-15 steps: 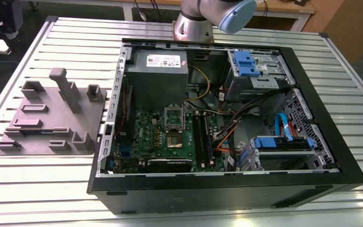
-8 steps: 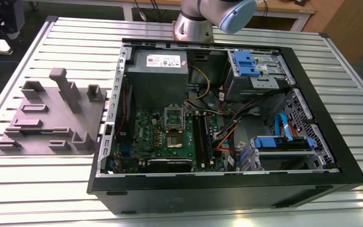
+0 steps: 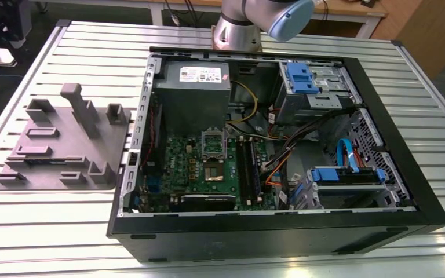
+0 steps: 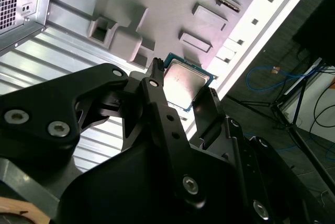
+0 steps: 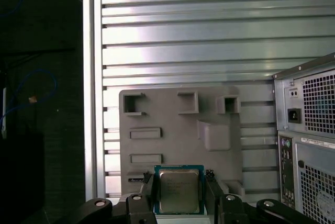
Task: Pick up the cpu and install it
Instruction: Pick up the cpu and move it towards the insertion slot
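The cpu (image 5: 179, 195) is a small square chip with a silvery top and a blue-green rim, and it shows in both wrist views. My gripper (image 5: 179, 177) is shut on it, one black finger (image 5: 148, 182) pressed against each of two opposite edges. In the second wrist view the cpu (image 4: 182, 84) sits between the same fingertips of the gripper (image 4: 184, 80). It hangs well above the grey fixture plate (image 5: 178, 124) on the table. In the exterior view the motherboard (image 3: 183, 168) lies inside the open computer case (image 3: 284, 231), with its socket (image 3: 213, 169) uncovered and the metal frame (image 3: 213, 142) folded back.
The grey fixture plate (image 3: 60, 145) with raised blocks lies on the slatted metal table (image 3: 53, 231) at the exterior view's left of the case. Inside the case are a grey power supply (image 3: 195, 87), blue drive brackets (image 3: 300, 78) and loose cables (image 3: 284, 156). The arm's base (image 3: 238, 29) stands behind the case.
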`<state>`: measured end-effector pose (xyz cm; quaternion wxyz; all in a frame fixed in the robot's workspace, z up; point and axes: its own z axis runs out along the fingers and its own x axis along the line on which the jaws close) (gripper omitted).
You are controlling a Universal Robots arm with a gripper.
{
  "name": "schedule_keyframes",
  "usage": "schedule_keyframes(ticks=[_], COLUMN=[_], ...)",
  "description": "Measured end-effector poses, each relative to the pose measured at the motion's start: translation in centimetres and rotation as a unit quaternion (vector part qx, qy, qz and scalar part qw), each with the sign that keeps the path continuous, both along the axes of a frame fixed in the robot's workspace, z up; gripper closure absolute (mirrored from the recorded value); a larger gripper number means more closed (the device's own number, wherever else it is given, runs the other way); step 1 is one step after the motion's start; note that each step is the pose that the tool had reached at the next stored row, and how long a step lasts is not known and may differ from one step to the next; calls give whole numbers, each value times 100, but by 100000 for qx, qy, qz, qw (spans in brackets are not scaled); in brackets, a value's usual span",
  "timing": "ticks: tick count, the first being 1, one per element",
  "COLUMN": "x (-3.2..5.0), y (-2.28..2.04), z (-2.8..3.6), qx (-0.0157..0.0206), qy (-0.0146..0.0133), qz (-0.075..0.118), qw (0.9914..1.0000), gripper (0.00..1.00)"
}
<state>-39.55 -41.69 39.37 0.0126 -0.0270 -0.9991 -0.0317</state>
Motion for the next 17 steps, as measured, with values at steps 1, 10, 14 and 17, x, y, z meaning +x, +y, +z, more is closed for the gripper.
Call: schedule_keyframes(ticks=[1,10,14,17], x=[2,30,44,54], y=[0,0,0,0], z=[0,0,0,0], qx=[-1,-2,-3,-2], qy=[0,0,3,4], qz=[-1,0,0,1], qw=[100000,100000,100000,100000], gripper=[53,53,53,53])
